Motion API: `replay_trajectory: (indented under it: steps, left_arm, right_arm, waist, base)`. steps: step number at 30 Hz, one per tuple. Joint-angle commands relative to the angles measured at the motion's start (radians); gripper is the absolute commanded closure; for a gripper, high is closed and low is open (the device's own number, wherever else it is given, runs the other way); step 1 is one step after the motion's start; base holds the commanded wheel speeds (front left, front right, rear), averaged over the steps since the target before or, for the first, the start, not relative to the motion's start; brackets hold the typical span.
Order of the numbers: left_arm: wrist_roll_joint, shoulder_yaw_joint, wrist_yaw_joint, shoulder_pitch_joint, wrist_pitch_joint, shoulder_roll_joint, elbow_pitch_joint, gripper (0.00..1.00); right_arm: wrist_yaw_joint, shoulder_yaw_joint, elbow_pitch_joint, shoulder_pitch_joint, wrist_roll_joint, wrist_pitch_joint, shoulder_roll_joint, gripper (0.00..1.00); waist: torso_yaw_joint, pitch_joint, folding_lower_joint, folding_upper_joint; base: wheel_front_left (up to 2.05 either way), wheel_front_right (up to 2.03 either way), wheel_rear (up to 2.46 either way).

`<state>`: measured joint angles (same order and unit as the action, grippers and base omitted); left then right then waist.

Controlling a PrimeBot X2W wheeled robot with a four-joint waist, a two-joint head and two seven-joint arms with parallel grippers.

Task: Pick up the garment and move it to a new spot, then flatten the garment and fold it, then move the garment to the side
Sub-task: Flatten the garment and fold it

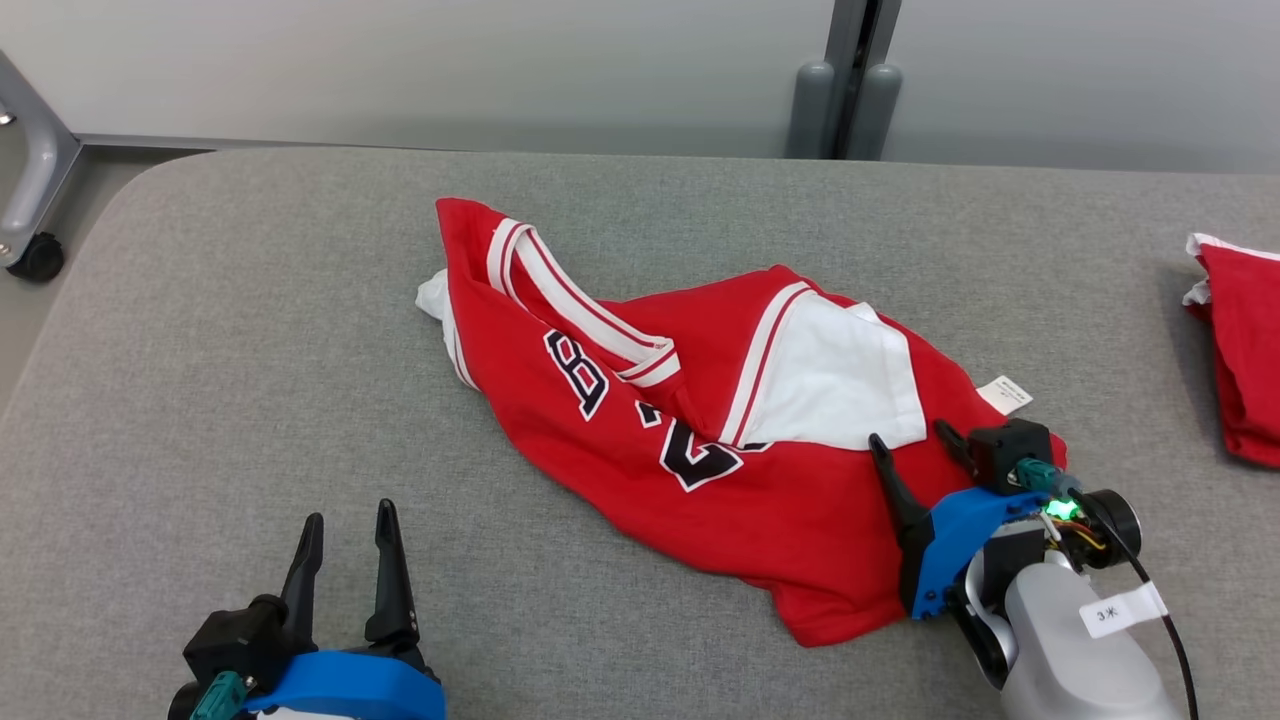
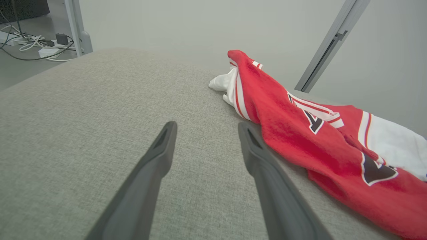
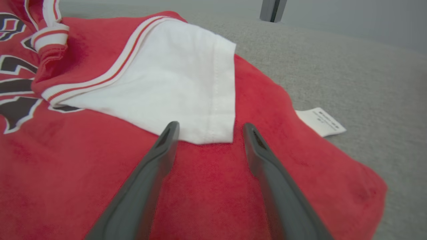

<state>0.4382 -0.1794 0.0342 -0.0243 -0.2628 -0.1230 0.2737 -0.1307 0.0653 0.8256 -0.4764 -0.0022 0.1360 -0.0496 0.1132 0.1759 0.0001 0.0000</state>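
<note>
The garment (image 1: 640, 450) is a red jersey with white trim, dark numerals and a white sleeve, lying crumpled in the middle of the grey padded table (image 1: 250, 350). My right gripper (image 1: 912, 436) hovers open over its lower right part, fingers pointing at the white sleeve (image 3: 173, 83), nothing between them. In the right wrist view the right gripper (image 3: 208, 128) sits just above red cloth (image 3: 200, 186). My left gripper (image 1: 350, 515) stands open at the lower left, apart from the garment. In the left wrist view the left gripper (image 2: 205, 128) is over bare table, with the garment (image 2: 300, 133) to its right.
Another red and white cloth (image 1: 1240, 350) lies at the table's right edge. A white label (image 1: 1004, 394) sticks out from the garment's right side. A grey frame leg with a caster (image 1: 35, 200) stands off the table's far left; grey posts (image 1: 845, 100) stand behind the table.
</note>
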Motion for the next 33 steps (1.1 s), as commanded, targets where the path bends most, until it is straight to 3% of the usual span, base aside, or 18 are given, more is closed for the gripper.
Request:
replay_trajectory:
  steps: [1, 5, 6, 7, 11, 16, 21, 33]
  left_arm:
    - [-0.01, 0.001, -0.006, -0.019, -0.003, 0.001, 0.002, 0.0]
    - [-0.017, 0.006, -0.009, -0.02, -0.003, 0.006, 0.006, 0.0]
    - [-0.017, 0.008, -0.009, -0.02, -0.003, 0.007, 0.008, 0.0]
    - [-0.018, 0.009, -0.01, -0.019, -0.003, 0.008, 0.01, 0.0]
    - [-0.026, 0.016, -0.014, -0.014, -0.003, 0.01, 0.014, 0.0]
    - [-0.033, 0.019, -0.016, -0.006, -0.003, 0.013, 0.018, 0.0]
    - [-0.037, 0.02, -0.019, 0.004, -0.003, 0.014, 0.025, 0.0]
    - [-0.03, 0.065, -0.01, 0.021, -0.003, 0.008, 0.004, 0.0]
  right_arm:
    - [0.0, 0.005, 0.021, -0.027, 0.012, 0.008, -0.002, 0.0]
    - [0.0, 0.039, 0.095, -0.071, 0.058, 0.016, -0.002, 0.04]
    - [0.0, 0.051, 0.11, -0.08, 0.077, 0.02, -0.002, 0.22]
    - [0.0, 0.06, 0.123, -0.089, 0.088, 0.026, -0.002, 0.46]
    - [0.0, 0.108, 0.155, -0.116, 0.15, 0.057, -0.002, 1.0]
    - [0.0, 0.165, 0.159, -0.141, 0.203, 0.098, -0.002, 1.0]
    - [0.0, 0.268, 0.082, -0.143, 0.284, 0.12, -0.002, 1.0]
    - [0.0, 0.685, -0.244, -0.056, 0.482, 0.081, -0.002, 1.0]
  waist:
    - [0.006, 0.006, -0.0001, 0.0]
    - [0.012, 0.01, -0.0001, 0.0]
    - [0.012, 0.01, -0.0001, 0.0]
    - [0.012, 0.01, -0.0001, 0.0]
    - [0.008, 0.007, -0.0001, 0.0]
    - [-0.001, 0.001, -0.0001, 0.0]
    - [-0.01, -0.012, -0.0001, 0.0]
    - [-0.006, -0.048, -0.0001, 0.0]
  base:
    - [0.0, 0.0, 0.0]
    - [0.0, 0.0, 0.0]
    - [0.0, 0.0, 0.0]
    - [0.0, 0.0, 0.0]
    - [0.0, 0.0, 0.0]
    - [0.0, 0.0, 0.0]
    - [0.0, 0.0, 0.0]
    - [0.0, 0.0, 0.0]
